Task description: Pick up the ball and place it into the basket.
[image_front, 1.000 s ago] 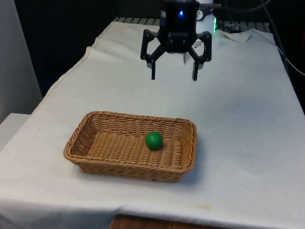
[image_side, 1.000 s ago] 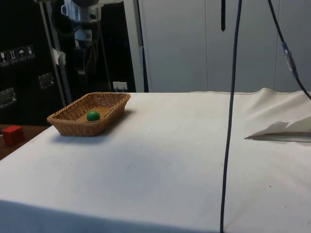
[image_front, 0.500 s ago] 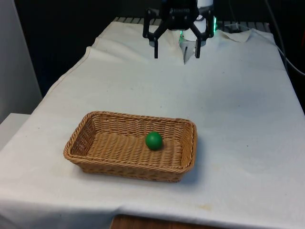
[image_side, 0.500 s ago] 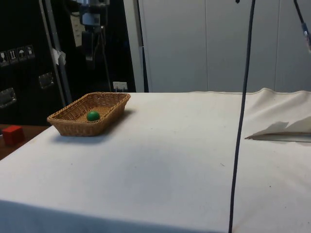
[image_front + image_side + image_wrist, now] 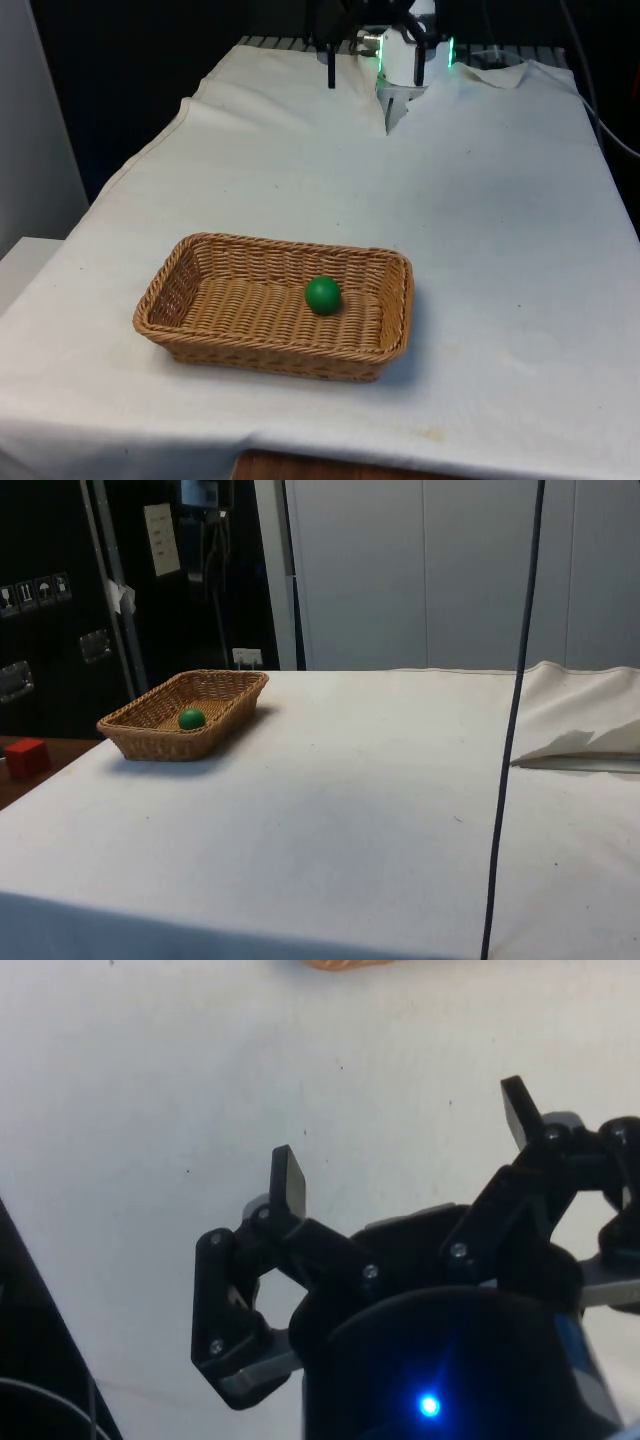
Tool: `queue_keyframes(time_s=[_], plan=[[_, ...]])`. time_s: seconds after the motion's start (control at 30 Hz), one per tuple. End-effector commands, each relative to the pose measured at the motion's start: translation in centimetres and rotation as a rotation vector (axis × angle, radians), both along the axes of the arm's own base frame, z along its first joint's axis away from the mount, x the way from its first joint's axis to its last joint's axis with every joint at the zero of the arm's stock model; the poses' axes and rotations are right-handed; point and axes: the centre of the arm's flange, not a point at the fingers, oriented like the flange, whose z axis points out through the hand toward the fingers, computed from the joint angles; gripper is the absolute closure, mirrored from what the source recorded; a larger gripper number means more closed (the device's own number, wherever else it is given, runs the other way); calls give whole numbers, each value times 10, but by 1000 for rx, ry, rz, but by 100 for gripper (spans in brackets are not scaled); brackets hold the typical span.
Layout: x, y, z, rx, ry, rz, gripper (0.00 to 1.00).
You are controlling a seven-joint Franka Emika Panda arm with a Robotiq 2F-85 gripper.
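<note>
A green ball [image 5: 322,294] rests inside the basket [image 5: 180,290]. The gripper [image 5: 405,1145], jaws open and empty, hangs high at 12 o'clock; retreating straight up avoids disturbing it.

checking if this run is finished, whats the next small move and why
Probably none beyond holding the arm clear: the green ball lies inside the wicker basket, and the gripper is open and empty, high over the basket's end of the table.

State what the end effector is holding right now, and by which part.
Nothing is held. The end effector is open with only white cloth between its fingers. The green ball lies inside the wicker basket, apart from the end effector.
</note>
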Motion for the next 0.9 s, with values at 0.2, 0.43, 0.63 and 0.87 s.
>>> queue_keyframes(time_s=[0.2,0.43,0.63,0.87], plan=[[-12,-2,10,5,15,-14,0],[-22,-5,19,13,31,-22,0],[-28,-6,23,16,44,-28,0],[-36,-9,29,13,58,-37,0]])
